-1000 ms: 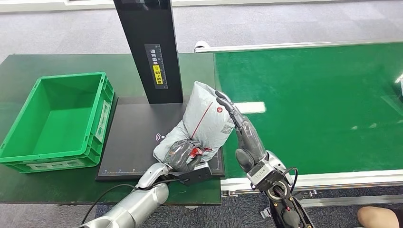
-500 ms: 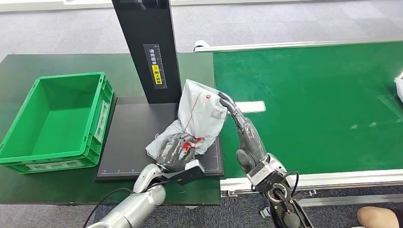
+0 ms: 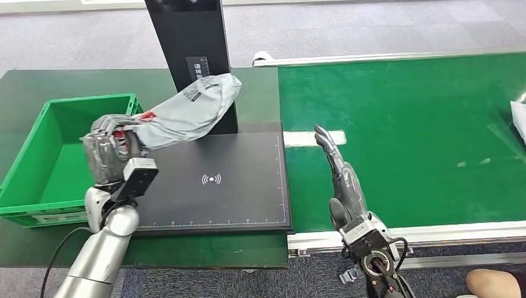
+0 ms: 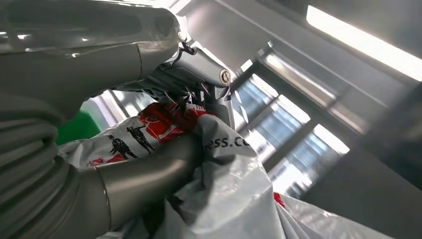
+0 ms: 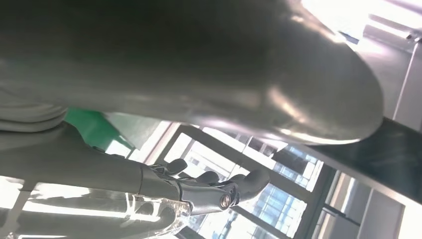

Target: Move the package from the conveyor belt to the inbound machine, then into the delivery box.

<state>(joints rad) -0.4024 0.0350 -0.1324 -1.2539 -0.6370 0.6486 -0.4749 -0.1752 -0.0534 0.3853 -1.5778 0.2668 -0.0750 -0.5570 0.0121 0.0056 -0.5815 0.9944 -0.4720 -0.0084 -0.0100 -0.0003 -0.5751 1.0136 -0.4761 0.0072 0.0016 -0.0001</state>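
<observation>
A grey plastic mail package [image 3: 186, 115] with red and black print hangs in the air over the near right edge of the green delivery box [image 3: 34, 180] and the left side of the black inbound machine plate [image 3: 217, 186]. My left hand [image 3: 111, 146] grips its near end; the left wrist view shows the fingers [image 4: 199, 94] wrapped around the crumpled package [image 4: 224, 199]. My right hand [image 3: 338, 171] is open with straight fingers above the near left corner of the green conveyor belt [image 3: 422, 124], holding nothing. In the right wrist view the right hand [image 5: 209, 189] has its fingers apart.
The machine's black post [image 3: 189, 56] rises just behind the package. Another white package [image 3: 520, 118] lies at the belt's right edge. A person's knee [image 3: 493, 284] shows at the lower right. The box stands on a dark green table [image 3: 74, 81].
My left hand has lifted the package off the machine plate and carried it left toward the green box. My right hand has let go of the package and drawn back over the belt.
</observation>
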